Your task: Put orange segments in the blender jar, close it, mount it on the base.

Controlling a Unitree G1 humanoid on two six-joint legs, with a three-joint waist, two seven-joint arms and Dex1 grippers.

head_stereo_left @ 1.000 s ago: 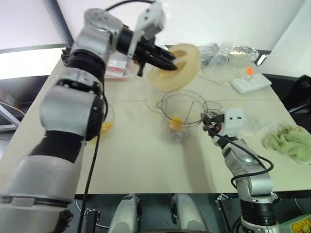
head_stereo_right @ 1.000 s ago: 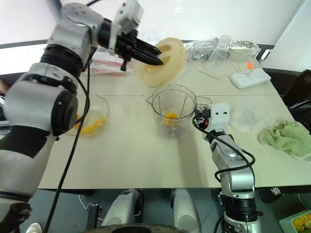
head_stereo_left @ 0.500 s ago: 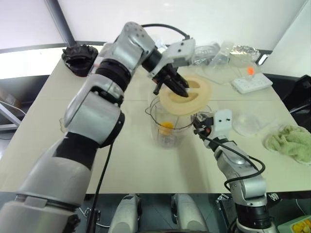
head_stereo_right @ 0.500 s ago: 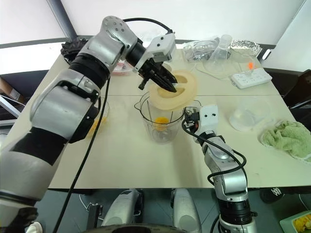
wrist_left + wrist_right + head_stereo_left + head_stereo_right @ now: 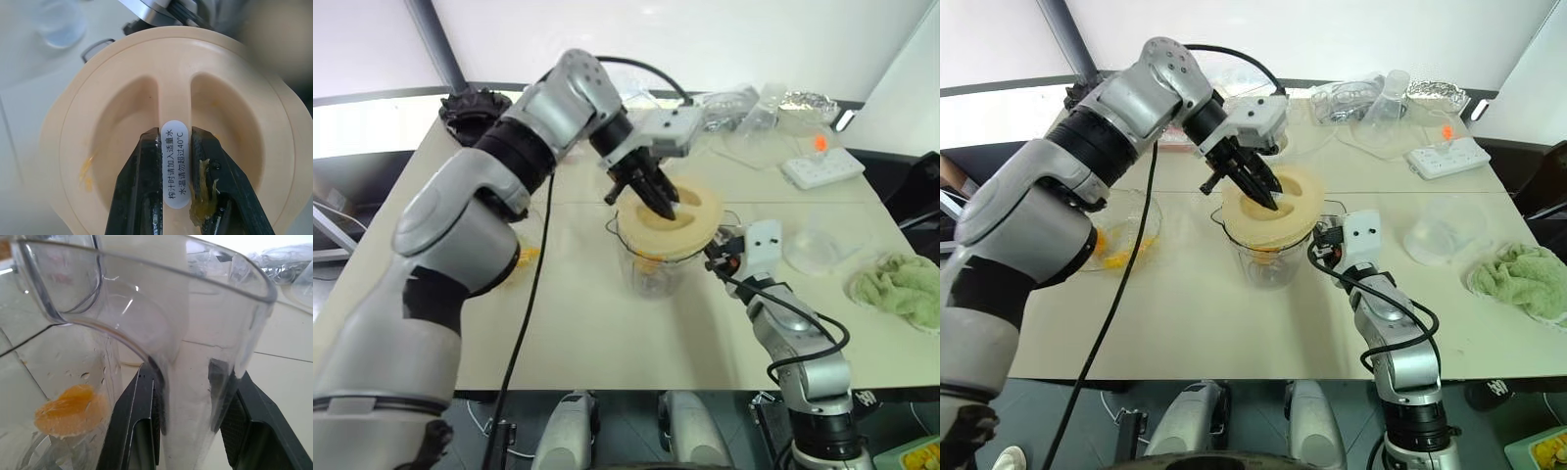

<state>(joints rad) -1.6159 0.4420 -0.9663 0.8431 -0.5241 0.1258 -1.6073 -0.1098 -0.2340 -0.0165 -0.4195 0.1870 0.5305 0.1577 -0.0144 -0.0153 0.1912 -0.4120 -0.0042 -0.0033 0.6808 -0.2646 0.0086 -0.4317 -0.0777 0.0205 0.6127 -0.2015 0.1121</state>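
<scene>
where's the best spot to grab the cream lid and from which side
By the raised centre ridge of the lid, from the left, slanting down from above. The ridge stands between two recesses that leave room for a finger each, and the left gripper pinches it that way while the lid sits over the blender jar.

A pale table (image 5: 607,323) carries the clutter. At its far right corner a white power strip (image 5: 819,168) with an orange light lies near crumpled foil (image 5: 800,102) and clear plastic bags (image 5: 744,122). A green cloth (image 5: 899,287) sits bunched at the right edge, and just beside it, toward the middle, stands a small clear round cup (image 5: 1442,238). On the left side a shallow clear dish (image 5: 1121,240) holds yellow-orange bits. At the far left corner rests a black ridged object (image 5: 470,104), too small to identify. A red-trimmed clear packet (image 5: 1170,139) lies behind the dish.
</scene>
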